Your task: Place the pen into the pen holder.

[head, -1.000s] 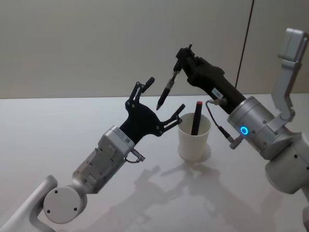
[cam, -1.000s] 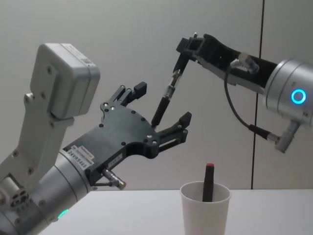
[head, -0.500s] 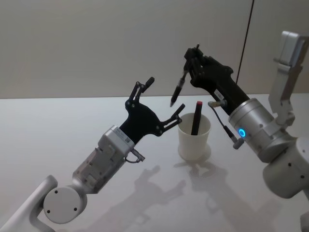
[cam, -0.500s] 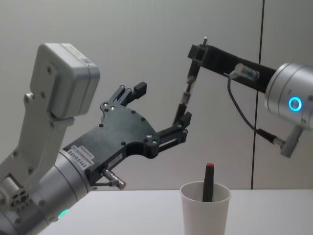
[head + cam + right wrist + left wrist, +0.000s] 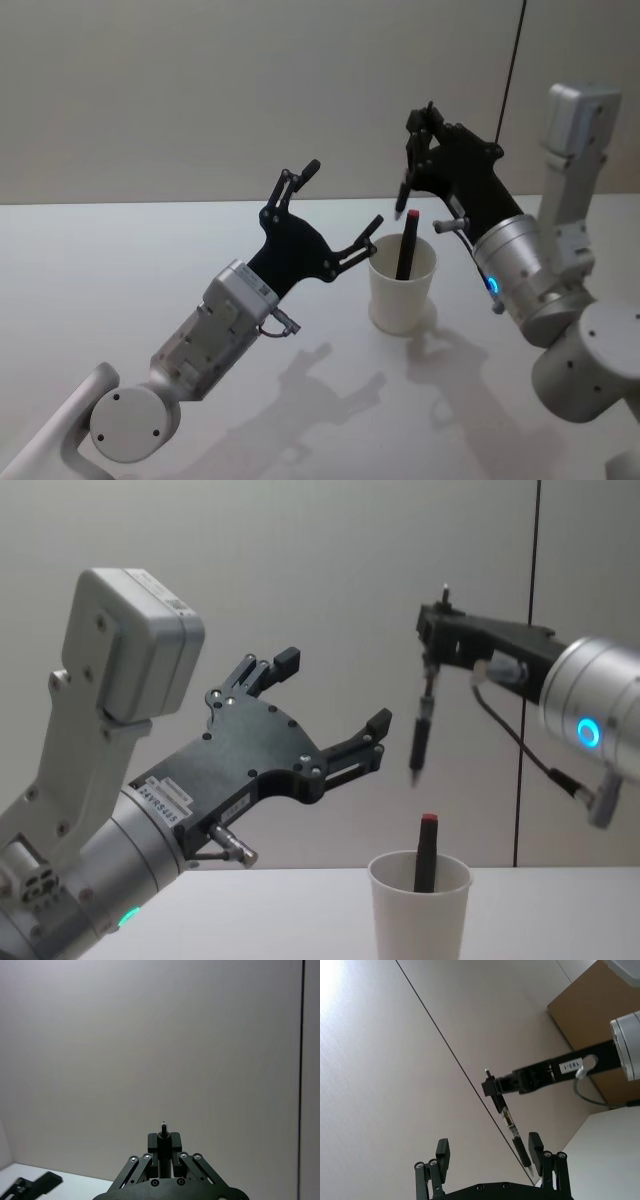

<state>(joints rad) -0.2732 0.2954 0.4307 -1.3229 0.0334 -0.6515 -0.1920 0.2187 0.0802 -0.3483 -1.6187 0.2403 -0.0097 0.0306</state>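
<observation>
Item: slim black pen (image 5: 421, 735), near-vertical, pinched in our right gripper (image 5: 432, 650) jaws, tip above white paper-cup pen holder (image 5: 419, 918) on the tabletop. Left gripper (image 5: 325, 705) jaws wide, beside.

My chest view cuts the pen holder (image 5: 420, 910) off at its base. The red-capped pen (image 5: 426, 855) inside hides its lower half behind the wall.
</observation>
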